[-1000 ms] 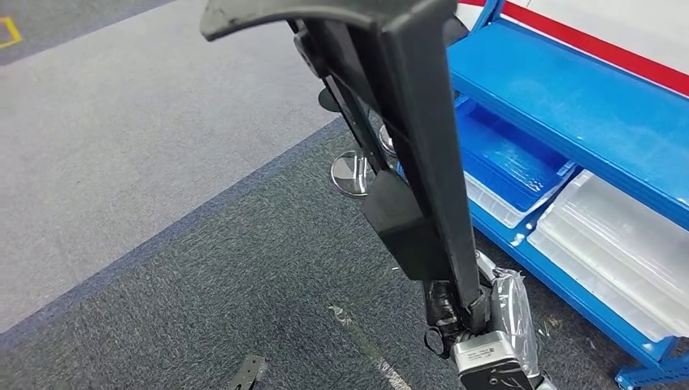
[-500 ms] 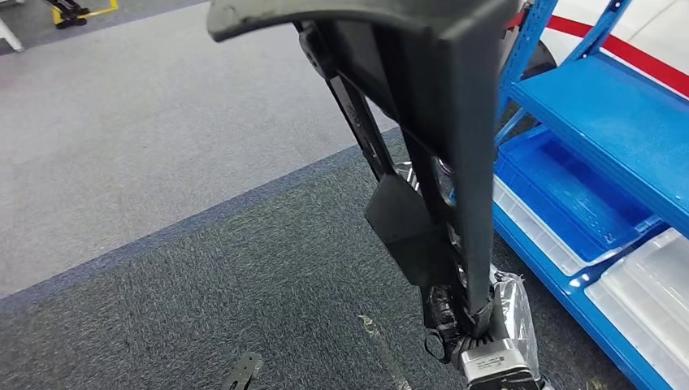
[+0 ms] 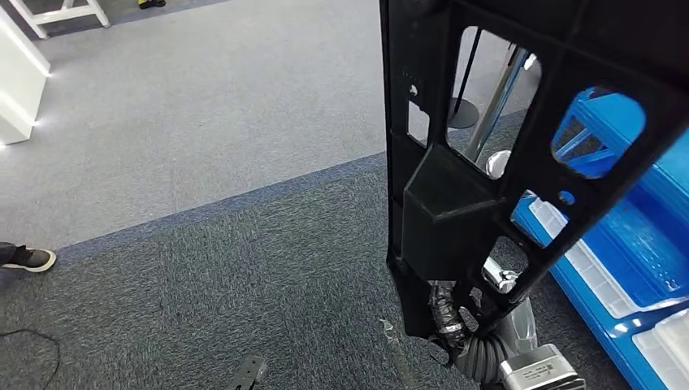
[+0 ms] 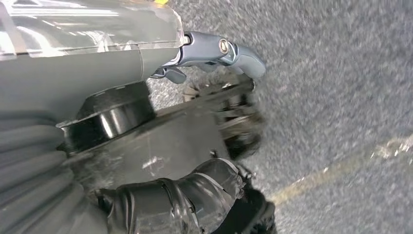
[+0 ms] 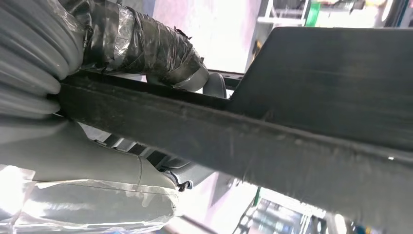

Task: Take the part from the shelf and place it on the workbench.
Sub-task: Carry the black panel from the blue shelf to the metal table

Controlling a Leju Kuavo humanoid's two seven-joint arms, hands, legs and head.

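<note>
The part [image 3: 455, 203] is a large black plastic frame with several cut-out openings, standing upright in front of me in the head view. My right hand [image 3: 467, 325] grips its lower end from below. In the right wrist view its taped fingers [image 5: 146, 48] wrap over the part's long black edge [image 5: 292, 146]. My left hand [image 4: 160, 136] hangs over dark carpet with its grey thumb [image 4: 224, 48] stretched out, apart from the darker fingers, and nothing between them.
A blue shelf [image 3: 642, 244] with clear bins [image 3: 666, 345] stands at the right edge. A chrome post base [image 3: 463, 114] shows behind the part. A person's shoe [image 3: 28, 258] is at the left, a white bench [image 3: 16, 89] at the far left.
The camera has turned left, so the shelf has slid to the right edge. The part, edge-on before, now shows its broad face with openings. The right hand's grip is unchanged.
</note>
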